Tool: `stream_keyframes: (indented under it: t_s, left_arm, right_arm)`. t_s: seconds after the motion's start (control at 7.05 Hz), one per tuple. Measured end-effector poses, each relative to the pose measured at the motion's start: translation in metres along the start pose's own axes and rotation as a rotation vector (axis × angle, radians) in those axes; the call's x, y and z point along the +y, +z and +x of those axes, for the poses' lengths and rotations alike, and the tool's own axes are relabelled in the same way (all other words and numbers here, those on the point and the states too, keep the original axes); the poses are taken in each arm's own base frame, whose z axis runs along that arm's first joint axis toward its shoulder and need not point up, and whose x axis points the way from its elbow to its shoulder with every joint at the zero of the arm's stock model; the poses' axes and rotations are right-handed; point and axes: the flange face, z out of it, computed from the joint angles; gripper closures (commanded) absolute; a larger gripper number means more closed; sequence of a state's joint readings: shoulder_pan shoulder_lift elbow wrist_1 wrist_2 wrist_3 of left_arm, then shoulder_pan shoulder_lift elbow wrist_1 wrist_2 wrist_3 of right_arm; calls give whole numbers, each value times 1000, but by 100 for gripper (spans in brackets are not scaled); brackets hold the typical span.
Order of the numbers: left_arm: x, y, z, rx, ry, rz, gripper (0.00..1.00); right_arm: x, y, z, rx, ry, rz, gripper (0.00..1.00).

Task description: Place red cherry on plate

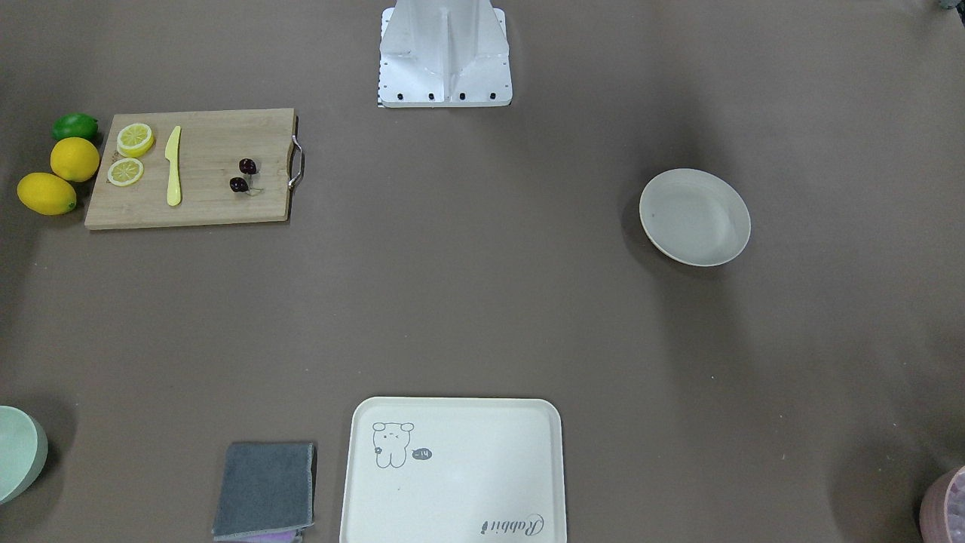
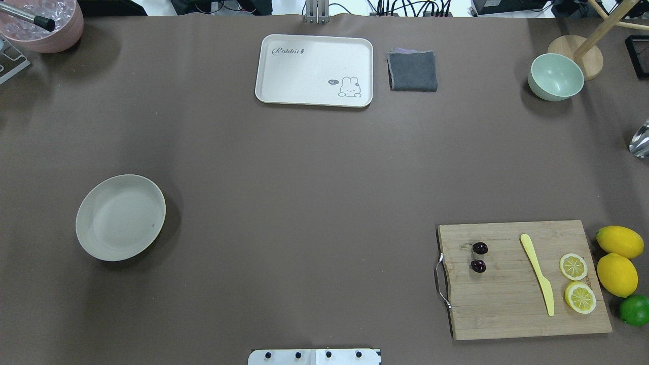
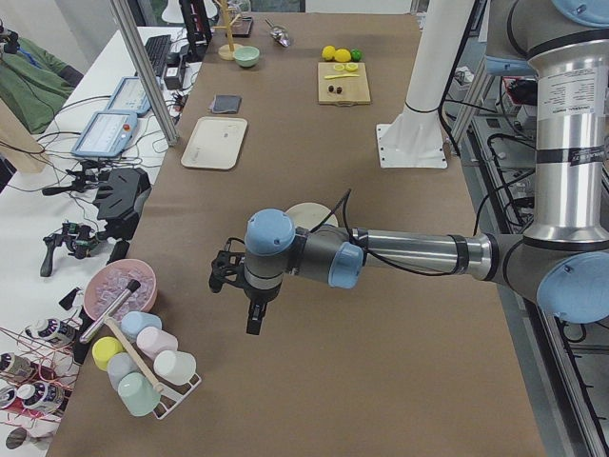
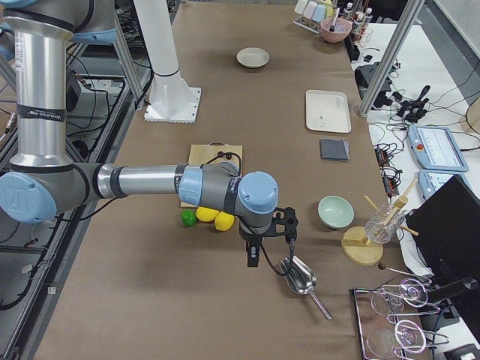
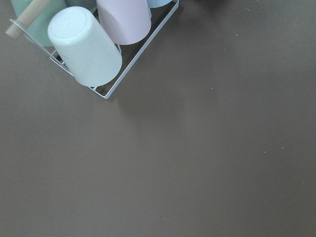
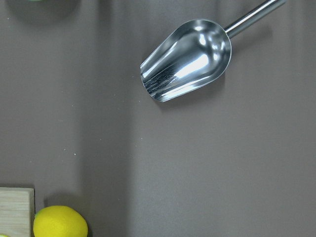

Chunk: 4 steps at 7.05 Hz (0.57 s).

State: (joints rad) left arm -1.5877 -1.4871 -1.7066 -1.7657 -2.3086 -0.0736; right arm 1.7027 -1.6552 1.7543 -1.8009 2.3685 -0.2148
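Note:
The red cherry (image 1: pixel 243 175) is a pair of dark maroon fruits joined by thin stems, lying on the wooden cutting board (image 1: pixel 211 200) near its handle end; it also shows in the overhead view (image 2: pixel 478 257). Across the table lies the round cream plate (image 1: pixel 694 217) (image 2: pixel 120 218), with nothing on it. My left gripper (image 3: pixel 245 300) hangs over the table end near the cup rack, far from the cherry. Past the lemons, beside a metal scoop, hovers my right gripper (image 4: pixel 266 238). Both grippers appear only in the side views, and they are open.
The board also carries a yellow knife (image 2: pixel 537 274) and two lemon slices (image 2: pixel 573 266); two lemons (image 2: pixel 617 274) and a lime (image 2: pixel 634 309) lie beside it. A cream tray (image 2: pixel 314 50), grey cloth (image 2: pixel 412 71), green bowl (image 2: pixel 555 76), pink bowl (image 2: pixel 40 25), cup rack (image 5: pixel 94 44) and scoop (image 6: pixel 187 59) sit around the edges.

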Motion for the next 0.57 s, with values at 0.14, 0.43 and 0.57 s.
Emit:
stream_keyframes:
  t_s: [0.14, 0.43, 0.57]
  left_arm:
    - [0, -1, 1, 1, 2, 2, 2]
    - [-4, -7, 13, 35, 18, 12, 2]
    - [-6, -12, 24, 65, 26, 20, 2]
  right_arm:
    - [0, 0, 0, 0, 0, 1, 0]
    - [-1, -1, -1, 1, -2, 2, 0]
    - [-1, -2, -2, 1, -3, 4, 0]
